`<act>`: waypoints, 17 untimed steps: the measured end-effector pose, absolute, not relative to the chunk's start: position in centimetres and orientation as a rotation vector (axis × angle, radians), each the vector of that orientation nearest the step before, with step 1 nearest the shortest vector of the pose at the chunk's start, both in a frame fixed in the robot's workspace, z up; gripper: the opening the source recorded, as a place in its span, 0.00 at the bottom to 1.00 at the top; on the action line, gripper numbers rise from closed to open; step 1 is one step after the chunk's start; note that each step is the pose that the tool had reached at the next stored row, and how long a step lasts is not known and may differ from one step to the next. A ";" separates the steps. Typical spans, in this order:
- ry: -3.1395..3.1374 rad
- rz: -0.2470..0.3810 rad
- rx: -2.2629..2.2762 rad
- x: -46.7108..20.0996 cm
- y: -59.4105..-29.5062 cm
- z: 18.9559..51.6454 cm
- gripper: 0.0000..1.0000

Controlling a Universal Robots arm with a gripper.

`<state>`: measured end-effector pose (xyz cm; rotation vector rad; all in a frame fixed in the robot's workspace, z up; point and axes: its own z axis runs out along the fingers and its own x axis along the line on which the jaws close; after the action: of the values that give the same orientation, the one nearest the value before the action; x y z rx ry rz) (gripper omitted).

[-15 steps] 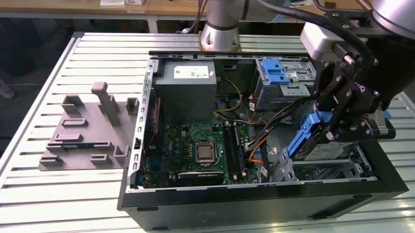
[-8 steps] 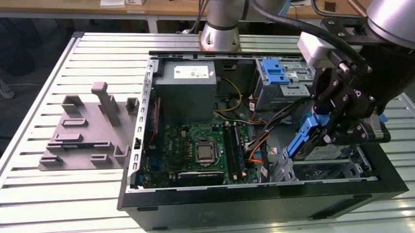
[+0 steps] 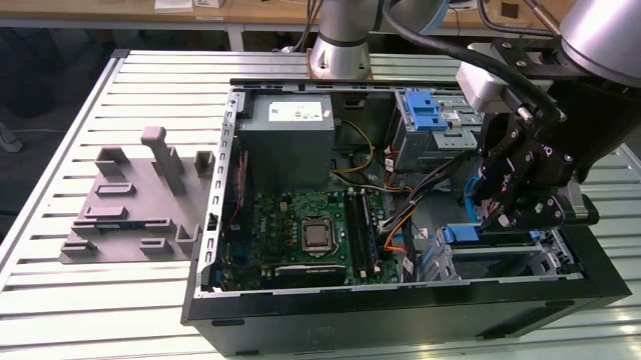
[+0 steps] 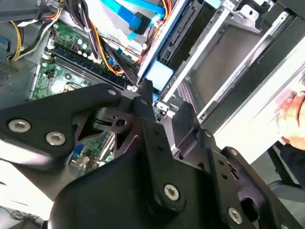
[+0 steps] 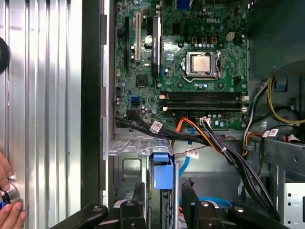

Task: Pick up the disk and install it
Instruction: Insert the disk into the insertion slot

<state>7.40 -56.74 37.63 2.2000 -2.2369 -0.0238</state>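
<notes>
**Gripper part open over a disk in the drive cage of an opened computer**

The slatted metal table [image 3: 60, 150] carries the whole set-up. On it a computer case [image 3: 401, 315] lies on its side with the cover off, so every bay opens upward and can be reached from above. The robot arm [image 3: 341, 37] stands at the table's edge behind the case and bends across to the case's corner on the exterior view's right. A moulded grey parts holder [image 3: 125, 199] sits on the table toward the exterior view's left, beside the case and well apart from the work.

Inside the case, the grey power supply [image 3: 290, 139] fills the end nearest the arm's base, and the green motherboard [image 3: 305, 229] lies flat on the case floor. The metal drive cage [image 3: 511, 259] occupies the corner directly under the gripper [image 3: 493, 214]. The gripper points down with its fingers [image 5: 139, 191] part open, not gripping the disk [image 3: 470, 191]. The disk stands on edge with its blue rail [image 5: 162, 169] in the cage's upright slot. Whether it is fully seated is unclear, as its lower end is hidden.

A bundle of cables [image 3: 421, 199] runs just beside the cage, close enough to snag. A person's hand [image 5: 8, 212] rests at the table's edge, apart from the case.
</notes>
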 end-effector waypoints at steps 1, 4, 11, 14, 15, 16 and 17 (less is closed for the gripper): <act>-2.237 -0.024 2.200 7.4 -56.7 37.6 0.42; -2.237 -0.024 2.200 7.4 -56.7 37.5 0.30; -2.237 -0.024 2.200 7.4 -56.7 37.1 0.11; -2.237 -0.024 2.200 7.4 -56.7 36.9 0.11; -2.237 -0.023 2.200 7.4 -56.7 36.8 0.11; -2.237 -0.023 2.200 7.4 -56.7 36.8 0.11; -2.237 -0.023 2.200 7.4 -56.7 36.7 0.11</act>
<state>7.41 -56.74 36.72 2.2002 -2.2371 -0.0235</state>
